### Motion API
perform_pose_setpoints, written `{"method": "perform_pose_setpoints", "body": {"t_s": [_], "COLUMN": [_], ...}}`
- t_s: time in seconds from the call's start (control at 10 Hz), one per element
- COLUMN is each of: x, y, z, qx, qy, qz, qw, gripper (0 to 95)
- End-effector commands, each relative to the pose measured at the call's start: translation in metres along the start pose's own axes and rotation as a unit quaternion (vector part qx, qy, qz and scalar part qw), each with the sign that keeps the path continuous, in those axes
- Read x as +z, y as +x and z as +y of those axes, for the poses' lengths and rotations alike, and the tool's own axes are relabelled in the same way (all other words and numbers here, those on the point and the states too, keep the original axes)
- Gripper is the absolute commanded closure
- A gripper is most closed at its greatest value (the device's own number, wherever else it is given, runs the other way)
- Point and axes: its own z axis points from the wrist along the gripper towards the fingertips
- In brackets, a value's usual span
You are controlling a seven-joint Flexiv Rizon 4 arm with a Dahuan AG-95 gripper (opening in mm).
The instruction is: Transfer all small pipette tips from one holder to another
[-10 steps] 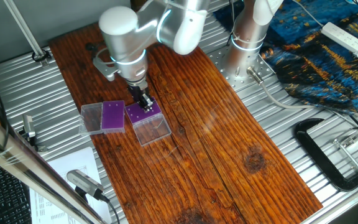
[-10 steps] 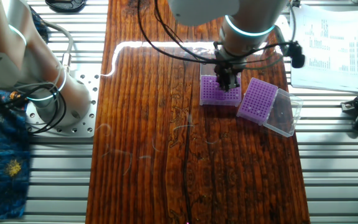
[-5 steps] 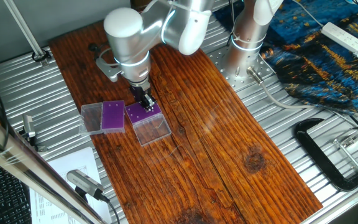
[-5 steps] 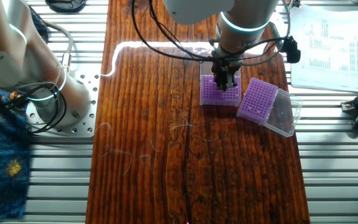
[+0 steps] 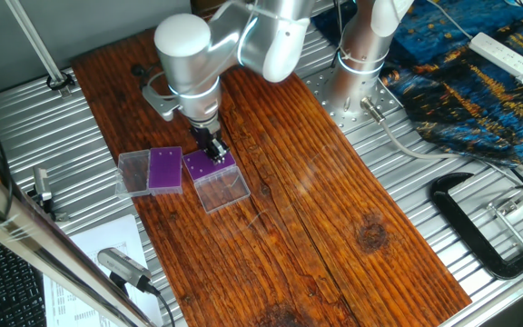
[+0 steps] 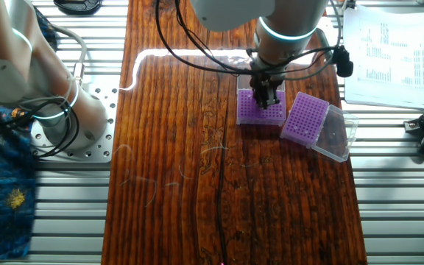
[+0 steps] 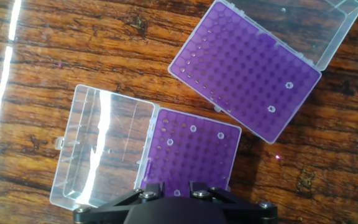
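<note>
Lowering a touch toward the boxy darker-purple square rack, the black two-finger gripper hovers above its remaining whitish tips, grip state unclear, seemingly between picks.

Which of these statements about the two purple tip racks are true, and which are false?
1. Both racks have their clear lids open. True.
2. The wider rack is full of tips. False: only two pale tips show in it, near one corner.
3. The jaws hang over the narrower, darker rack. True.
4. The two racks are stacked one on the other. False: they lie side by side on the wooden table, apart.
5. The darker rack is empty. False: at least three pale tips sit in it.
</note>
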Motion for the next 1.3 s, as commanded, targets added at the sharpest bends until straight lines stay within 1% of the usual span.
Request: {"method": "perform_pose_setpoints", "body": {"t_s": [0.1,0.2,0.3,0.9,1.3], "x": [-0.0005,-0.0004,-0.0004,-0.0003,-0.0066], "y": [0.0014,0.0015,0.0017,0.0029,0.0030], "z": [-0.0005,-0.0005,-0.0005,-0.0004,-0.0004], "qx": [0.000,0.001,0.001,0.002,0.000], "qy": [0.001,0.002,0.002,0.003,0.002], "qz": [0.000,0.000,0.000,0.000,0.001], "qw": [1.0000,1.0000,1.0000,1.0000,1.0000], "gripper": [76.0,76.0,95.0,95.0,95.0]}}
